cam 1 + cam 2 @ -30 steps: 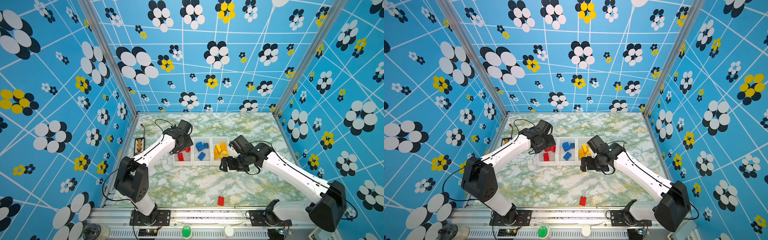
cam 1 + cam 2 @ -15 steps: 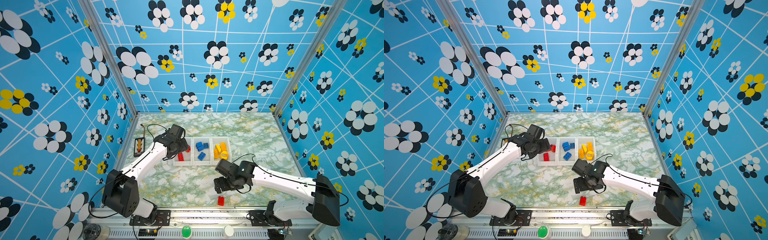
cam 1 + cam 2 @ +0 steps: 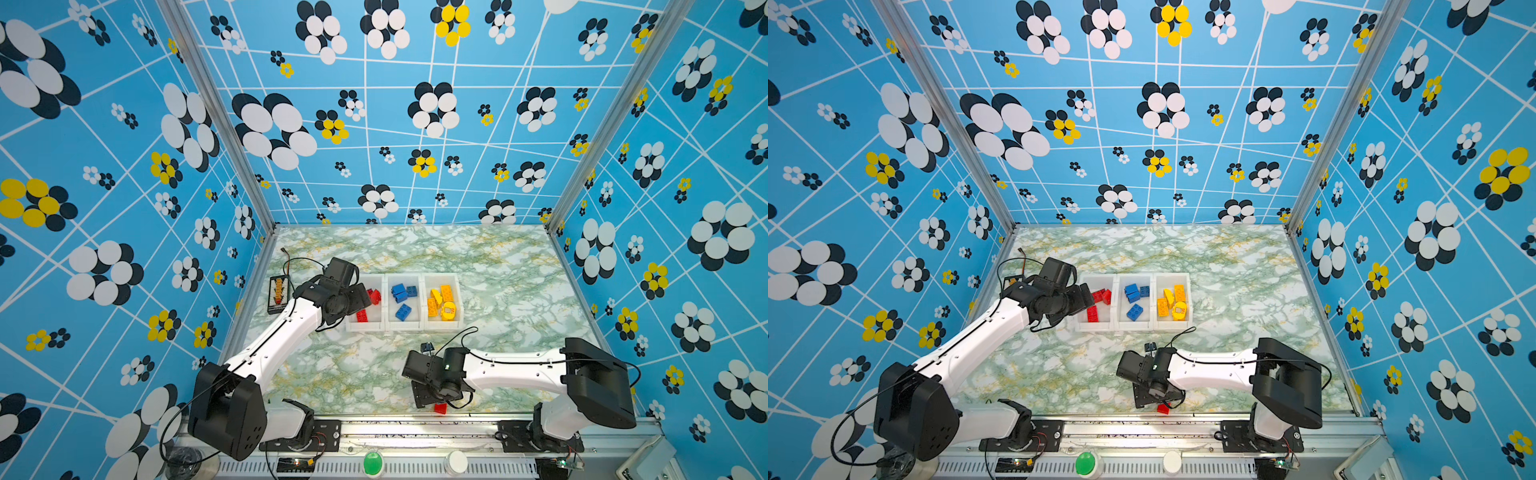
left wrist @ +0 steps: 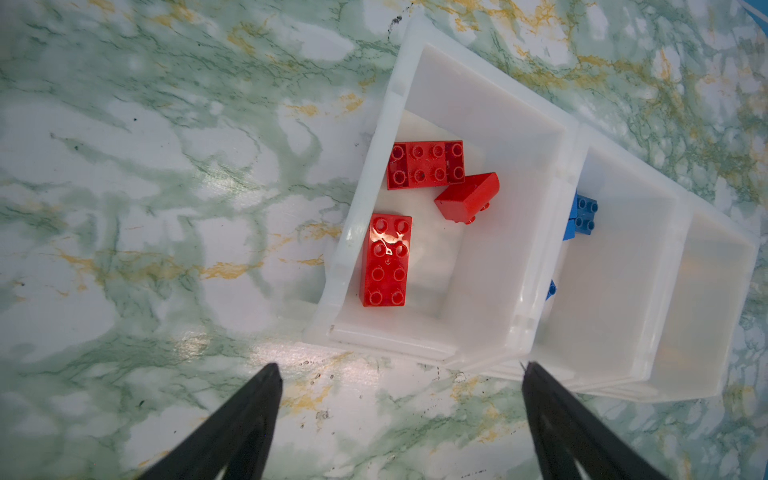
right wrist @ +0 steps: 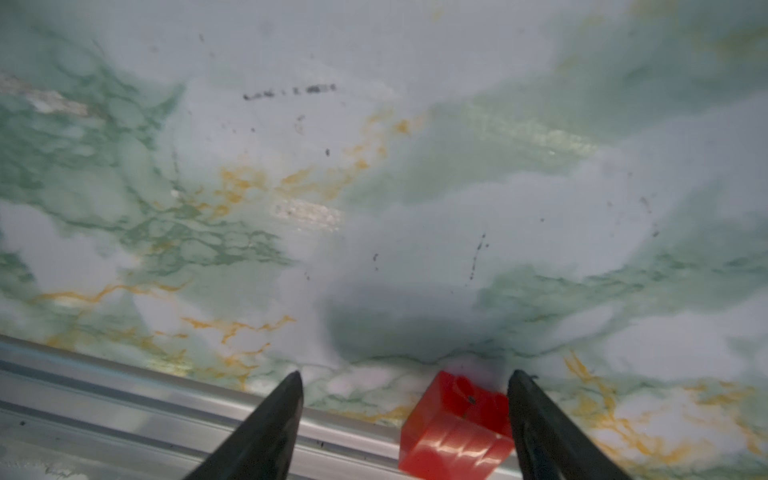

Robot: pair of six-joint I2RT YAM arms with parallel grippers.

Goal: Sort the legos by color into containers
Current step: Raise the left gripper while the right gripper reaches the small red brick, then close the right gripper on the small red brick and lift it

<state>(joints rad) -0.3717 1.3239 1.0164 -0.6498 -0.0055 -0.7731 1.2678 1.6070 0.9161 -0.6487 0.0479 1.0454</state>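
Three white containers [image 3: 405, 329] stand joined in a row mid-table. The left one holds three red legos [image 4: 386, 259], the middle blue ones [image 3: 402, 311], the right yellow-orange ones [image 3: 442, 305]. My left gripper [image 4: 401, 369] is open and empty, over bare table just outside the left container's near wall [image 4: 353, 232]; both top views show it [image 3: 358, 296] at that container's left edge. A lone red lego [image 5: 457, 424] lies at the table's front edge [image 3: 440, 408]. My right gripper [image 5: 406, 374] straddles it, open, the lego close to one finger and a gap to the other.
A black-framed board with orange parts and wire [image 3: 277, 293] lies by the left wall. An aluminium rail [image 5: 124, 386] runs along the front edge right under the red lego. Patterned walls enclose the left, back and right sides.
My right arm swung from beside the yellow container down to the front edge and came over the lone red lego, jaws narrowing. My left gripper drew back leftward out of the red container.
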